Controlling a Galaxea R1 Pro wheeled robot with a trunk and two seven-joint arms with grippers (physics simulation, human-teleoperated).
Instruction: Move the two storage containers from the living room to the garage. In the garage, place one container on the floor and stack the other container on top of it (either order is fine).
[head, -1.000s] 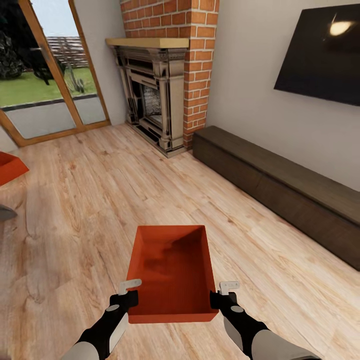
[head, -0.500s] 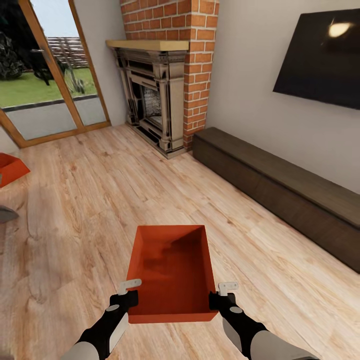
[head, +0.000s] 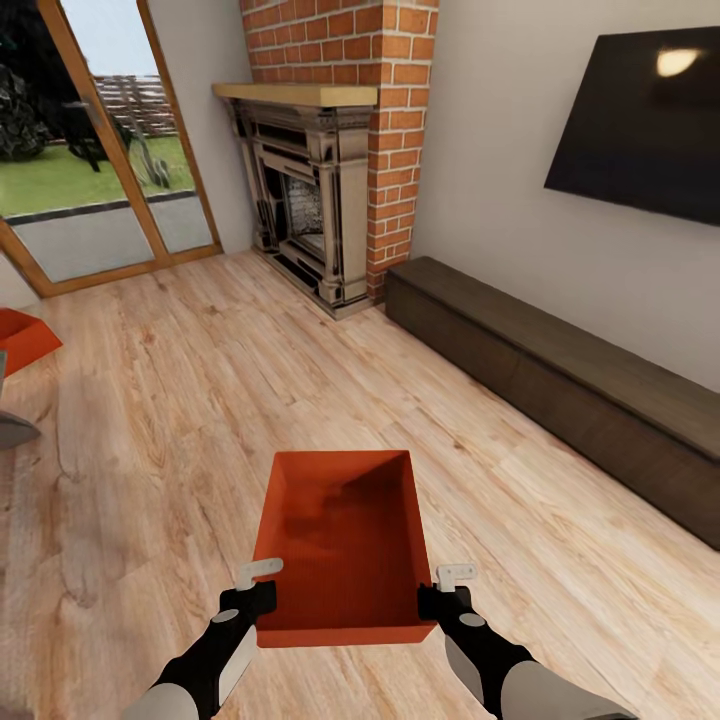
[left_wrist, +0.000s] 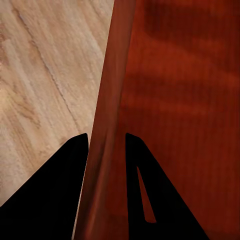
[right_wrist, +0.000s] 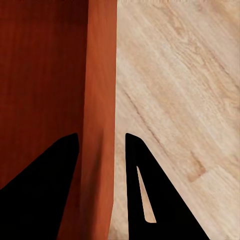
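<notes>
I hold an orange-red open-topped storage container (head: 342, 545) above the light wood plank floor of the living room. My left gripper (head: 255, 597) is shut on its left wall (left_wrist: 107, 145); my right gripper (head: 432, 597) is shut on its right wall (right_wrist: 100, 145). Each wrist view has one black finger on either side of the wall. The container is empty and level. A second orange-red storage container (head: 22, 338) peeks in at the head view's left edge, mostly cut off.
A brick fireplace (head: 310, 210) stands ahead. A long dark low cabinet (head: 560, 385) runs along the right wall under a wall-mounted black screen (head: 640, 120). Glass doors (head: 90, 150) open onto a garden at the left. A grey furniture foot shows at the left.
The whole head view has shifted slightly, so the camera has moved a little. The held container stays in the same place between both grippers.
</notes>
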